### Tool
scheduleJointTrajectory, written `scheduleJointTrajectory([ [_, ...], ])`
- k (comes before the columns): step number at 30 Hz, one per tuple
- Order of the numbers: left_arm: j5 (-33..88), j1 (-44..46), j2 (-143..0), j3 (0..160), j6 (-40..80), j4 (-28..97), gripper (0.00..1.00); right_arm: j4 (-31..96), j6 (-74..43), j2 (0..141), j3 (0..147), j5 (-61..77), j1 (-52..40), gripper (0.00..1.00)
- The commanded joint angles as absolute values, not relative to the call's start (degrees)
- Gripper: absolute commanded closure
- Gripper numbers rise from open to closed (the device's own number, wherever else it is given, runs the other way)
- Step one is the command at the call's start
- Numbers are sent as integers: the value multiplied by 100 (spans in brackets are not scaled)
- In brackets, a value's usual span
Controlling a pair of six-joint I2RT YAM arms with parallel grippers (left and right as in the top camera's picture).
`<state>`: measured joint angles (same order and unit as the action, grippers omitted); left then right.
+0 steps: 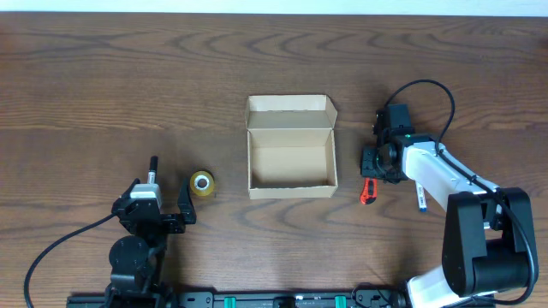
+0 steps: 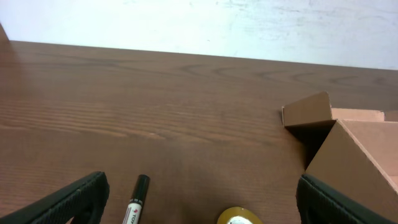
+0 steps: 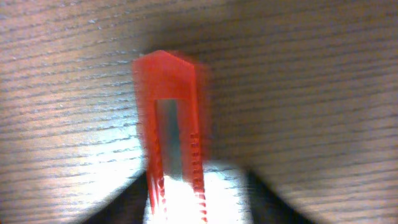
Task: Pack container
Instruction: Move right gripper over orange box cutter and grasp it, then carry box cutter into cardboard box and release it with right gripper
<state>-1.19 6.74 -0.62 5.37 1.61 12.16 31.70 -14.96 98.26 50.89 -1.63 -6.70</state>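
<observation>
Container (image 1: pixel 291 162) sat at the middle of the tabletop (image 1: pixel 86 85). It was a plain tan cardboard box with matte walls and sharp folded corners. Its hinged flap was thrown back toward 12 o'clock, so the empty cavity faced up for loading.

At its 3 o'clock lay a red plastic cutter (image 1: pixel 369 190), slim, ridged along one edge, with a grey blade channel, lying roughly 12 to 6. My right tool (image 1: pixel 375 162) hung over it with the jaws set either side of the handle. The wrist picture was blurred, and I could not tell whether they pinched it or stood just off it. A blue pen (image 1: pixel 420 195) lay partly under that arm.

At the box's 9 o'clock were a small glossy yellow tape roll (image 1: pixel 201 183) and a black-capped marker (image 1: pixel 153 168). Both were within easy reach of my left tool (image 1: pixel 158 208), which stood wide and held nothing.
</observation>
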Motion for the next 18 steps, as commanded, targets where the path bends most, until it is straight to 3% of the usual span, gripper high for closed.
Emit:
scheduleJointTrajectory([
  [1, -38, 639, -23, 384, 128, 1284, 5, 3229, -1588, 10167, 4904, -38, -631, 95],
  [3, -38, 639, -23, 384, 128, 1284, 5, 3229, -1586, 10167, 4904, -34, -631, 99],
  [18, -38, 639, -23, 384, 128, 1284, 5, 3806, -1503, 9432, 5586, 499, -657, 99],
])
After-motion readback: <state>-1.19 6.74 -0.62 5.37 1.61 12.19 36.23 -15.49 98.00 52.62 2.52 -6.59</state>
